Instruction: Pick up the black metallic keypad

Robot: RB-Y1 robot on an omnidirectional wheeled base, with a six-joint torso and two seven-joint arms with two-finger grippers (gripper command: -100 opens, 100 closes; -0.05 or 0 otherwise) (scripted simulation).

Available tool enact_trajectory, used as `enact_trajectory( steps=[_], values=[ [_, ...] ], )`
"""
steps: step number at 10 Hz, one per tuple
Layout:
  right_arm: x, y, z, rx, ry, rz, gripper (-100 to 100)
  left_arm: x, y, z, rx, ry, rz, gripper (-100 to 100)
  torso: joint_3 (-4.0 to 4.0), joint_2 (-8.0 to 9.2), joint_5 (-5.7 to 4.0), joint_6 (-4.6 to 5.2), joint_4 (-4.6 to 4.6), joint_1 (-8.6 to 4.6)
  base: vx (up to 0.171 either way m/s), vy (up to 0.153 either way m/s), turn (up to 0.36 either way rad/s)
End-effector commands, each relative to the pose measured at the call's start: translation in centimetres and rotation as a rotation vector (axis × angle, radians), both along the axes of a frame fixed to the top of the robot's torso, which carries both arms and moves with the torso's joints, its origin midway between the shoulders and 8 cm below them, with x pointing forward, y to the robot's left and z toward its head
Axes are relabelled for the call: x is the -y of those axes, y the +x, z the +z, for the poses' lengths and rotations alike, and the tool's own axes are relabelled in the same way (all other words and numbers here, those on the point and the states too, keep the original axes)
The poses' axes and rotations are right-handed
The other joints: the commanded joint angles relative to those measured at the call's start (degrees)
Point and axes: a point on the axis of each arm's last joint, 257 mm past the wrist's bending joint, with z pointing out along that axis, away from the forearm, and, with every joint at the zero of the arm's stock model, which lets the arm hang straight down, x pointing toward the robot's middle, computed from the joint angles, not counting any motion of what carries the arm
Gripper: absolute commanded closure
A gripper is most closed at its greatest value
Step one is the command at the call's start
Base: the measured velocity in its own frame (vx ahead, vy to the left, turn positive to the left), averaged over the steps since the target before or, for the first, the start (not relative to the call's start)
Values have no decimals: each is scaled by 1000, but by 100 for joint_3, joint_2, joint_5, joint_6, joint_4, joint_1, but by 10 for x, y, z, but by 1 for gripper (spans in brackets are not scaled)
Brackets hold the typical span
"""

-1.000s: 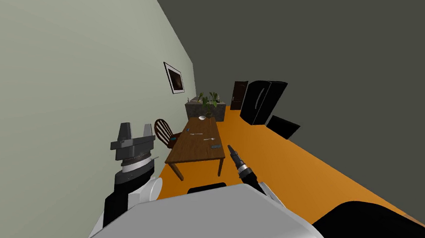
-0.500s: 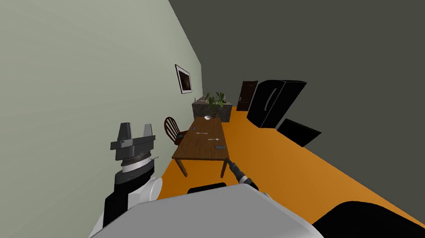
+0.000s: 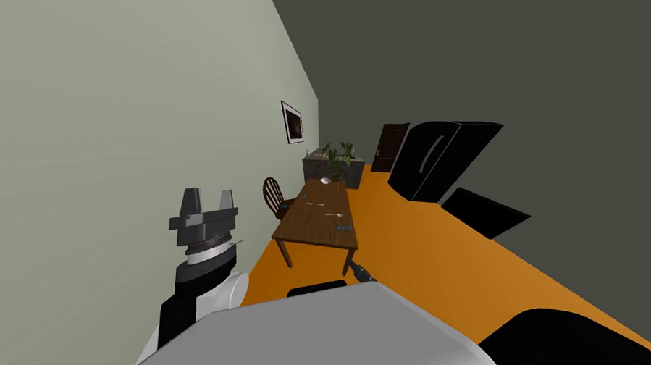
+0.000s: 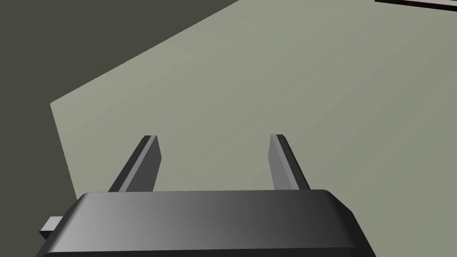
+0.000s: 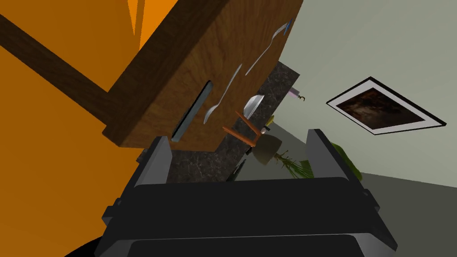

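Black keypad [image 3: 344, 227] lies flat on the brown worktop [image 3: 309, 228], near the edge on the orange-floor side, close to a spoon and a fork. White bowl [image 3: 325, 181] at the far end, contents too small to tell. Potted plant [image 3: 341, 152] at the far end too. Right gripper [image 5: 238, 138] short of the worktop, jaws released, empty. Left gripper [image 3: 206, 202] raised by the wall, jaws released

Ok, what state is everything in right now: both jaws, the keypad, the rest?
Left gripper: jaws open, empty.
Right gripper: jaws open, empty.
Keypad: flat on the table, not grasped.
Spoon and fork: lying flat on the table.
Door: shut.
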Motion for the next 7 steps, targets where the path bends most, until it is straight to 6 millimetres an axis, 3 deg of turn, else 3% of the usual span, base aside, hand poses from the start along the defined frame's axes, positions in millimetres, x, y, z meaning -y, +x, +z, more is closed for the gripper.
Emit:
enact_trajectory(
  steps=[1, 2, 4, 7],
  values=[
    [6, -25, -23, -57, -37, 18, -100, 0, 0, 0, 0, 0, 0, 0, 0, 0, 0, 0, 0, 0, 15, 15, 187],
    [9, -51, -43, -109, -85, 72, -100, 0, 0, 0, 0, 0, 0, 0, 0, 1, 0, 6, -1, -2, 14, 30, 342],
    [16, -59, -53, -135, -98, 66, -100, 0, 0, 0, 0, 0, 0, 0, -1, -1, 0, 6, 0, 0, 15, 13, 64],
    [30, -117, -91, -242, -199, 179, -100, 0, 0, 0, 0, 0, 0, 0, -1, -1, 2, 7, -1, 2, 21, 32, 283]
  ],
)
